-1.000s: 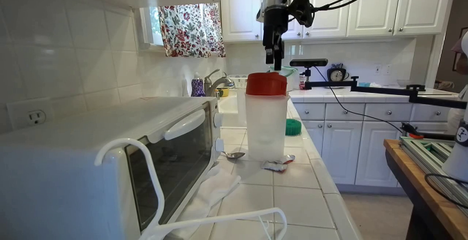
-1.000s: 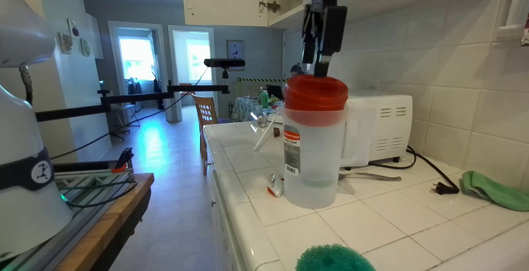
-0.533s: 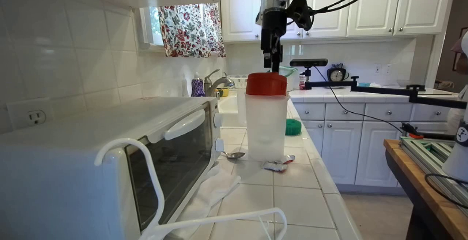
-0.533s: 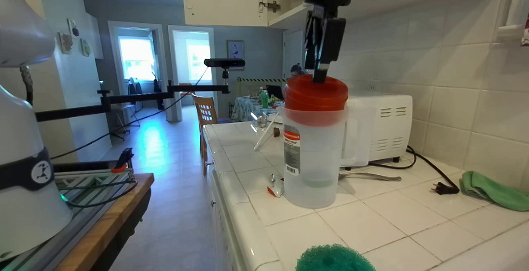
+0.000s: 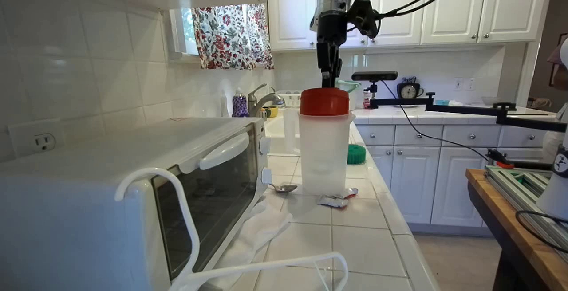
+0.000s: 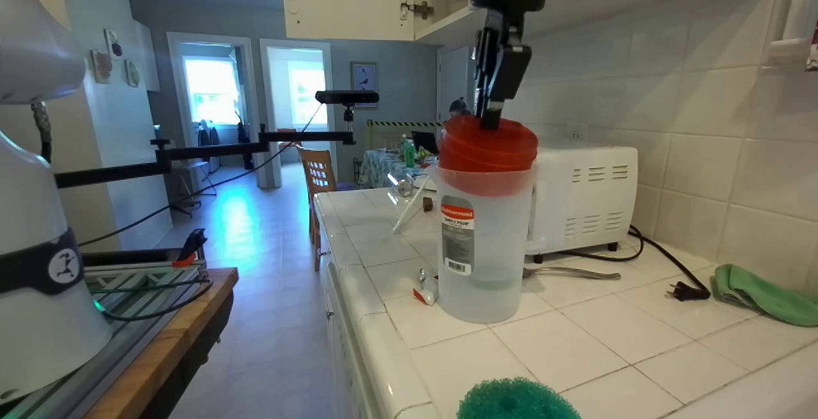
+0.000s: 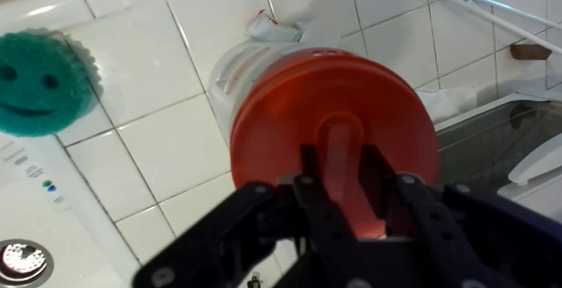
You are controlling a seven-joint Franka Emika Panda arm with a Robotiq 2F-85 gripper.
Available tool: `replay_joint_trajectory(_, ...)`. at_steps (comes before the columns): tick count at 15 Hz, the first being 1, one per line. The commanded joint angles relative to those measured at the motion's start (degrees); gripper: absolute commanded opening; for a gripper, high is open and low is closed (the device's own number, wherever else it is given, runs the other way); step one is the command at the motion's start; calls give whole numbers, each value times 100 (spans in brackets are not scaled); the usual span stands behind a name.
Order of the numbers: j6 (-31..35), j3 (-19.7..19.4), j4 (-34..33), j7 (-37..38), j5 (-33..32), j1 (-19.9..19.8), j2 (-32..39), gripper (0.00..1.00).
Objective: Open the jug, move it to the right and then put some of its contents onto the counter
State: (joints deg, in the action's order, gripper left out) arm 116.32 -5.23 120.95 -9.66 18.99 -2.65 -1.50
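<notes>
The translucent jug (image 5: 324,153) stands upright on the white tiled counter (image 5: 306,242), its wide red lid (image 6: 489,151) seated on top. Its label faces the camera in an exterior view, and something faintly greenish shows low inside; the contents are not clear. My gripper (image 7: 339,149) points down at the lid from above. In the wrist view its black fingers (image 7: 311,160) lie on either side of the raised red ridge (image 7: 341,136) across the lid, shut on it. In an exterior view the fingertips reach below the lid's rim, which partly hides them.
A white toaster oven (image 5: 222,180) stands close beside the jug. Torn wrappers (image 5: 335,200) and a spoon (image 5: 284,188) lie near its base. A green scrubber (image 7: 41,84) sits by the sink (image 7: 52,231). A white hanger (image 5: 262,264) lies across the counter.
The gripper has come down a little and its fingers have drawn together around the lid's ridge. The jug has turned slightly: its label has swung right in an exterior view.
</notes>
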Motion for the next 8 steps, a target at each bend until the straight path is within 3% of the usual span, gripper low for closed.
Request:
replay_joint_trajectory(1,7,1,-29,-285,227,-69,39,7)
replay_joint_trajectory(8,-157,2,-54,-182,136,-106,-242,7)
